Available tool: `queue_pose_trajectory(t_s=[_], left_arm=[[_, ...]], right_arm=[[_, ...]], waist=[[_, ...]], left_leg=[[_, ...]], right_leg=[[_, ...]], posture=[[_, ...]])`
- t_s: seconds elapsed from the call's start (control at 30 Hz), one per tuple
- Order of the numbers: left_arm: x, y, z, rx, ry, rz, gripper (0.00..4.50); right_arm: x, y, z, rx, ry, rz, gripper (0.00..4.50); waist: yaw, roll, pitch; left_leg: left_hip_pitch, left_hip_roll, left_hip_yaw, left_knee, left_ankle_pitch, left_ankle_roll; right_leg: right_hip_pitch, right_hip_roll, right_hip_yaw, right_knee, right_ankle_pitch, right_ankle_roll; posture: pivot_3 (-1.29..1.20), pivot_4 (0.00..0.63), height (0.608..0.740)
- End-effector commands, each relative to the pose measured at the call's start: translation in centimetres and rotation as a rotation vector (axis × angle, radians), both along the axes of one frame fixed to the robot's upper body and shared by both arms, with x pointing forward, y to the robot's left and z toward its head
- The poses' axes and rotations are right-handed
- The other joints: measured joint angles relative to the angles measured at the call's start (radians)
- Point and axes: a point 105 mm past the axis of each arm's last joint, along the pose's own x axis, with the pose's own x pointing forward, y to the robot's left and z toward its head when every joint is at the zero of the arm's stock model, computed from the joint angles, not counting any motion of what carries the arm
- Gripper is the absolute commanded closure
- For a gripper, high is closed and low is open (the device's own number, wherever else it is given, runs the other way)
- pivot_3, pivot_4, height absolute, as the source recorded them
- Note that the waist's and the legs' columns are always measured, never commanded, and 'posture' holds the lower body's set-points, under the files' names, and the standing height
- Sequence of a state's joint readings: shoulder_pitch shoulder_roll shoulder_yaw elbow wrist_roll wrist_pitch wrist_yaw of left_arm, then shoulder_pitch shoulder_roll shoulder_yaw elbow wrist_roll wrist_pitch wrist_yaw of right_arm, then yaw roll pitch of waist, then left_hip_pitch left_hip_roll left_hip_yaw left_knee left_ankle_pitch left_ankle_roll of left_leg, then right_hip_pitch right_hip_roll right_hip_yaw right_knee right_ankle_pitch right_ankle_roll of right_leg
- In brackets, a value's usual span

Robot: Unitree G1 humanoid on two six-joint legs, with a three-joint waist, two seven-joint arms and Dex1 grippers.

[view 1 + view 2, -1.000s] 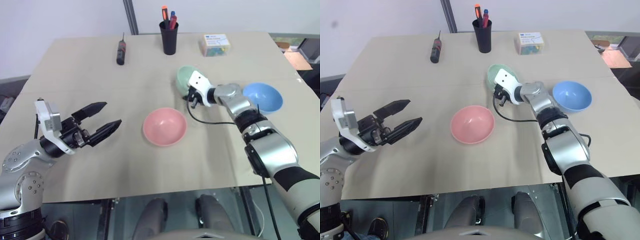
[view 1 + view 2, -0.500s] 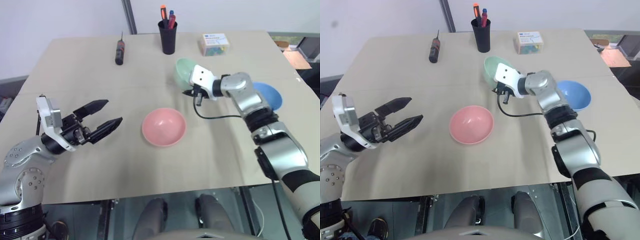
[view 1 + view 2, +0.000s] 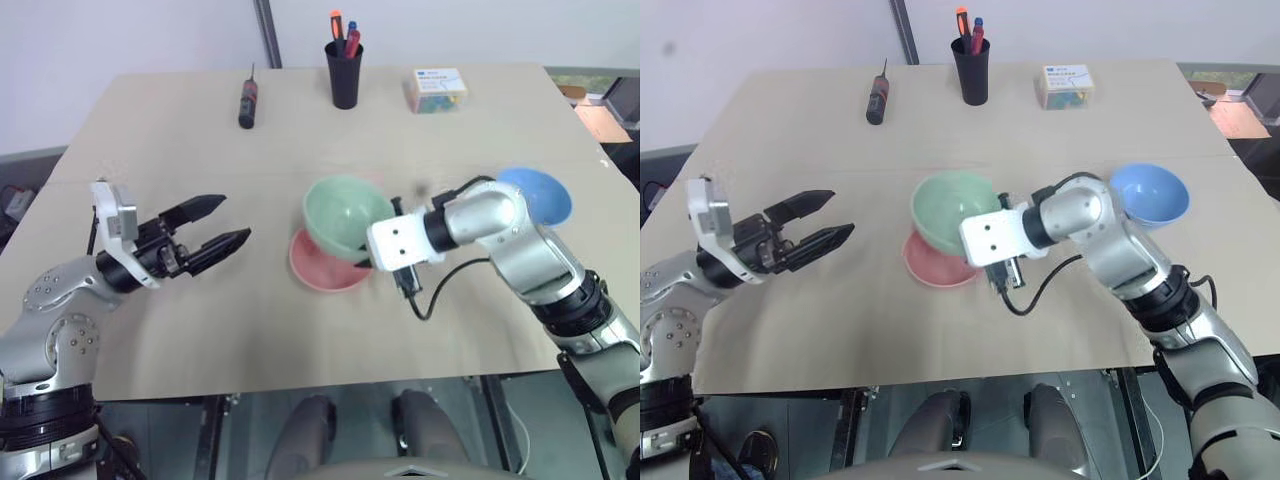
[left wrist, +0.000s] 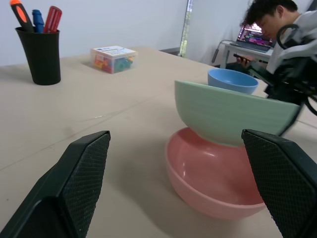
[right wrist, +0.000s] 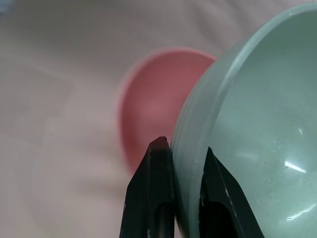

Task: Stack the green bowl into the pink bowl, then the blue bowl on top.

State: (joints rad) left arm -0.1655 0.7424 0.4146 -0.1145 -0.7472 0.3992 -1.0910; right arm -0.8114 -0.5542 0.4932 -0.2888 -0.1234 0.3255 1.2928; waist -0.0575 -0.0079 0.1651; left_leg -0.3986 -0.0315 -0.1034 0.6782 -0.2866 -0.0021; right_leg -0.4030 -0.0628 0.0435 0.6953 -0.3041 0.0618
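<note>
Pale mint-green plastic bowl (image 3: 345, 216) hangs tilted just above the salmon-pink plastic bowl (image 3: 322, 272), rim pinched by the clamped right gripper (image 5: 181, 163), seemingly poised for nesting. Sky-blue plastic bowl (image 3: 537, 193) waits on the worktop (image 3: 300, 130) behind that arm. Left gripper (image 3: 222, 224), jaws apart and empty, idles well aside.

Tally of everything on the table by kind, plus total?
Plastic bowls: 3 (mint-green, salmon-pink, sky-blue)
Black pen cup: 1
Pens in the cup: 3
Black-handled screwdriver: 1
Clear box of coloured bits: 1
Total: 9
</note>
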Motion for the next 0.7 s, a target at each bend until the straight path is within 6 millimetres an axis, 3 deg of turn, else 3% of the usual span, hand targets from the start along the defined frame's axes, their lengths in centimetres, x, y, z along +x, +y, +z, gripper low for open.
queue_pose_trajectory(t_s=[0.03,0.1,0.13,0.27,0.47,0.5,0.6,0.7], left_arm=[[0.1,-0.2,0.7,0.022,-0.036,-0.021,0.00],[0.1,-0.2,0.6,0.023,-0.036,-0.027,0.00],[0.2,-0.2,0.6,0.023,-0.036,-0.029,0.00],[0.3,-0.3,0.5,0.019,-0.031,-0.027,0.00],[0.4,-0.4,0.6,0.017,-0.038,-0.038,0.00],[0.4,-0.5,0.6,0.016,-0.041,-0.042,0.00],[0.3,-0.7,0.8,0.014,-0.061,-0.065,0.00],[0.2,-1.2,1.3,-0.006,-0.090,-0.099,0.00]], right_arm=[[-0.8,0.8,1.6,-0.007,-0.112,0.049,4.47],[-0.8,1.1,1.8,-0.006,-0.132,0.055,4.47],[-0.8,1.2,1.9,-0.007,-0.136,0.056,3.89],[-0.8,1.1,1.9,-0.018,-0.139,0.047,2.78],[0.1,1.1,3.2,0.049,-0.157,-0.017,0.30],[0.1,0.9,3.4,0.070,-0.133,-0.039,0.11],[0.3,0.3,4.1,0.149,-0.064,-0.116,0.11],[1.5,-1.5,4.9,0.238,0.000,-0.261,0.11]], waist=[[0.001,0.000,0.000],[0.001,0.000,0.000],[0.000,0.000,0.000],[0.001,0.000,0.000],[0.001,0.000,0.000],[0.001,0.000,0.000],[0.003,0.000,0.000],[0.009,0.000,0.000]], left_leg=[[0.000,0.000,0.000,0.000,0.000,0.000],[0.000,0.000,0.000,0.000,0.000,0.000],[0.000,0.000,0.000,0.000,0.000,0.000],[0.000,0.000,0.000,0.000,0.000,0.000],[0.000,0.000,0.000,0.000,0.000,0.000],[0.000,0.000,0.000,0.000,0.000,0.000],[0.000,0.000,0.000,0.000,0.000,0.000],[0.000,0.000,0.000,0.000,0.000,0.000]], right_leg=[[0.000,0.000,0.000,0.000,0.000,0.000],[0.000,0.000,0.000,0.000,0.000,0.000],[0.000,0.000,0.000,0.000,0.000,0.000],[0.000,0.000,0.000,0.000,0.000,0.000],[0.000,0.000,0.000,0.000,0.000,0.000],[0.000,0.000,0.000,0.000,0.000,0.000],[0.000,0.000,0.000,0.000,0.000,0.000],[0.000,0.000,0.000,0.000,0.000,0.000]], posture=[[0.00,0.150,0.740],[0.00,0.150,0.740],[0.00,0.150,0.740],[0.00,0.150,0.740],[0.00,0.150,0.740],[0.00,0.150,0.740],[0.00,0.150,0.740],[0.00,0.150,0.740]])
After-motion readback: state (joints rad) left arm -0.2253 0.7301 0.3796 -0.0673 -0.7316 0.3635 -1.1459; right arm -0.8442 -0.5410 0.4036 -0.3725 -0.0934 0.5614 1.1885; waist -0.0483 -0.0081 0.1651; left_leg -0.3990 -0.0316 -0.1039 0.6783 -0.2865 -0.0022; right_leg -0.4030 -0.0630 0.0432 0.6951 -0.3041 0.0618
